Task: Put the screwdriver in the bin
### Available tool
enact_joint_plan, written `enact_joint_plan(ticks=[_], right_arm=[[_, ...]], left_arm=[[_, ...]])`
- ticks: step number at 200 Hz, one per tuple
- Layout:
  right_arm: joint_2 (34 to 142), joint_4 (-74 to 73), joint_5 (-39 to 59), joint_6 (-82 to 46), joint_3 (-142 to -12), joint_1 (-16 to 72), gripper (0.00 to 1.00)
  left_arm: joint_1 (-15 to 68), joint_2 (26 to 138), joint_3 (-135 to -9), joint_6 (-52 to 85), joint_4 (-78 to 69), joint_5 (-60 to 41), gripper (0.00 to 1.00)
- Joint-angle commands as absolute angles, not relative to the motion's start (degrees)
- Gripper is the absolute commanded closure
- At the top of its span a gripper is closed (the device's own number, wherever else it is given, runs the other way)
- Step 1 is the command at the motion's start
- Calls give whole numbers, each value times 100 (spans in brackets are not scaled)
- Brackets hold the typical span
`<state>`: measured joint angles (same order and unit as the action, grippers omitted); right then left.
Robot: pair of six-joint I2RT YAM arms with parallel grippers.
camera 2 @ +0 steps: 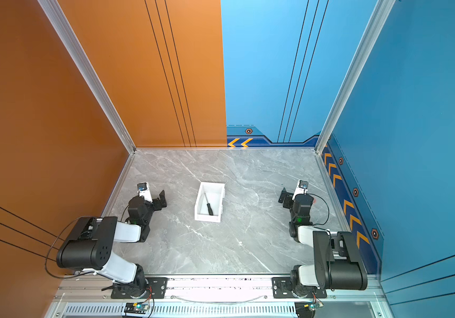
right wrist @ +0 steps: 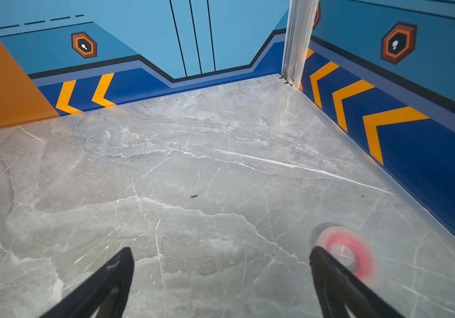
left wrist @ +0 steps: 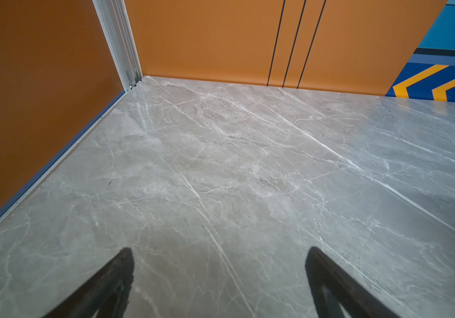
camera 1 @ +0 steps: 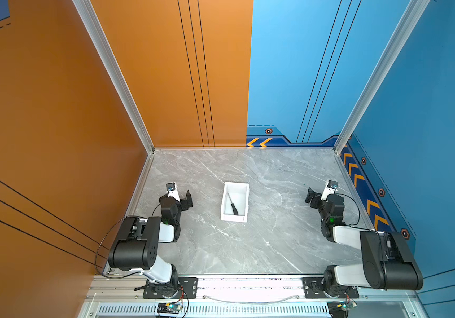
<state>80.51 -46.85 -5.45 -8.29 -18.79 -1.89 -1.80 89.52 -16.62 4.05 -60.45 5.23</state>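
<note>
Both arms sit folded near the front rail. The left gripper [left wrist: 219, 252] and right gripper [right wrist: 221, 252] gape wide and empty, only fingertips showing in the wrist views. Farther back, the screwdriver [camera 1: 232, 205] lies inside the bin [camera 1: 244, 202], its thin shaft faint.

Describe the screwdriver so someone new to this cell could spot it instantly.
Start at the grey marble table; near its middle, between the two arms, sits the only white bin. Inside it, lying diagonally on the floor, is the screwdriver: a slim tool with a black handle and thin silver-grey shaft, the one dark thing against the white.
</note>
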Motion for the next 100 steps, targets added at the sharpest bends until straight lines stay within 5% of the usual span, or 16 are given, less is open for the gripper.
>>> enact_joint_plan(ticks=[1, 100], right_arm=[[8262, -5148, -342, -706, -1882, -219, 0], [8855, -5208, -156, -413, -2133, -53, 0]], left_arm=[[-140, 8972, -1608, 310, -6385, 667, 2], [-98, 8977, -2066, 115, -5534, 318, 2]])
